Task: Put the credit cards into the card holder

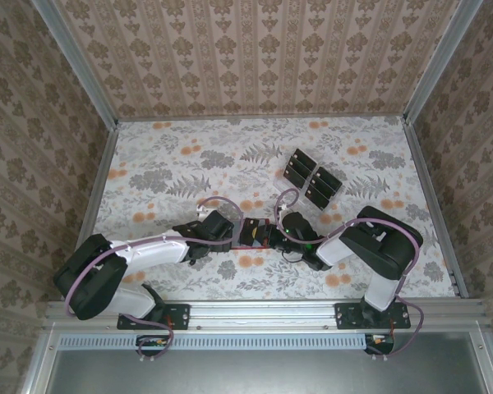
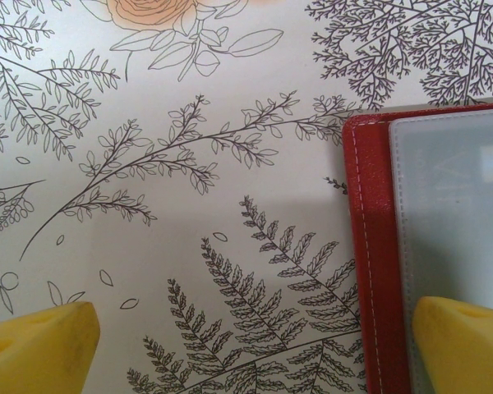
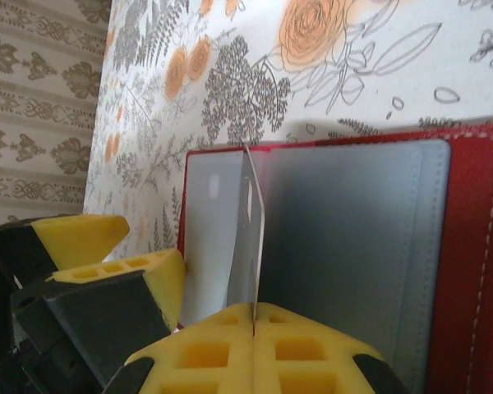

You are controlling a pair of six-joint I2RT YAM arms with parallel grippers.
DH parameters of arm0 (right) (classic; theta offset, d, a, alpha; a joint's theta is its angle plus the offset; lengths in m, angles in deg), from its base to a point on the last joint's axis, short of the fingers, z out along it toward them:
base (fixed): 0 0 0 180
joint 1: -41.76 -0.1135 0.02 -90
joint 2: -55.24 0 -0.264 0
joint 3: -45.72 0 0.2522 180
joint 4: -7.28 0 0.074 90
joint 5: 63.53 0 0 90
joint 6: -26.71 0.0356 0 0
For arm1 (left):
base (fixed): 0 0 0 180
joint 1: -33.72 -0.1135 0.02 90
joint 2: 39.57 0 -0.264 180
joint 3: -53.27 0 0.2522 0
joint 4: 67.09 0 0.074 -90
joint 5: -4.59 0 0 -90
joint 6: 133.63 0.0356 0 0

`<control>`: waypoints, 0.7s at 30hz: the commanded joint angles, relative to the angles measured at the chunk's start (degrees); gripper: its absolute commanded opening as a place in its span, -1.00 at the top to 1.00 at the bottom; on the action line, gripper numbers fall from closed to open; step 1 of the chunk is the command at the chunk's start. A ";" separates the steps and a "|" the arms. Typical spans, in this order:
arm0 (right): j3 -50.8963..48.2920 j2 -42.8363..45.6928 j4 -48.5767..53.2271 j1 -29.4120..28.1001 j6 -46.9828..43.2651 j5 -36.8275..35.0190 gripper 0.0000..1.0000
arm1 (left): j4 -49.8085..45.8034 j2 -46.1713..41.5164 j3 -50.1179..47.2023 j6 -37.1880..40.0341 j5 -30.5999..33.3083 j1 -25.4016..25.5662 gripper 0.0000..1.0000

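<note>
The red card holder [image 1: 255, 235] lies open on the floral table between my two grippers, its grey plastic pockets facing up [image 3: 353, 238]. My right gripper [image 3: 255, 316] is shut on a thin credit card [image 3: 248, 238], held edge-on over the holder's fold. My left gripper [image 2: 246, 353] is open at the holder's left edge [image 2: 370, 246]: one yellow fingertip [image 2: 464, 345] rests over the grey pocket, the other over bare table. More dark credit cards [image 1: 300, 167] sit in two stacks [image 1: 323, 185] further back on the right.
Metal rails and patterned walls [image 1: 255, 57] fence the table on three sides. The left gripper's yellow fingers [image 3: 160, 279] sit close beside the held card. Cables loop over both arms near the card holder.
</note>
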 commanded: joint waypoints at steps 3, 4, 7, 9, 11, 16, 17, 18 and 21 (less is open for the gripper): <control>0.97 0.52 6.31 -0.34 -1.37 4.15 1.00 | -3.09 0.46 0.68 -0.93 1.26 0.40 -0.99; 1.22 0.44 6.98 -0.40 -1.50 4.49 1.00 | -3.12 0.43 0.68 -0.94 1.25 0.42 -1.00; 1.75 0.11 8.30 -0.39 -1.77 5.14 1.00 | -3.11 0.46 0.75 -0.89 1.34 0.46 -0.99; 2.00 -0.25 8.54 -0.36 -1.79 5.49 1.00 | -3.05 0.43 0.77 -0.94 1.34 0.51 -1.00; 2.48 -0.85 8.96 -0.34 -1.86 5.94 1.00 | -3.20 0.45 0.83 -1.01 1.34 0.58 -0.99; 3.95 -2.50 9.90 -0.23 -1.94 7.11 1.00 | -3.38 0.39 0.84 -1.01 1.52 0.68 -1.00; 4.11 -2.70 10.03 -0.20 -1.95 7.15 1.00 | -3.33 0.47 0.84 -1.02 1.56 0.62 -1.00; 4.30 -2.95 10.24 -0.20 -1.86 7.17 1.00 | -3.43 0.42 0.80 -1.12 1.52 0.69 -1.00; 4.32 -3.33 10.30 -0.06 -1.30 7.07 1.00 | -3.55 0.34 0.84 -1.11 1.61 0.77 -1.00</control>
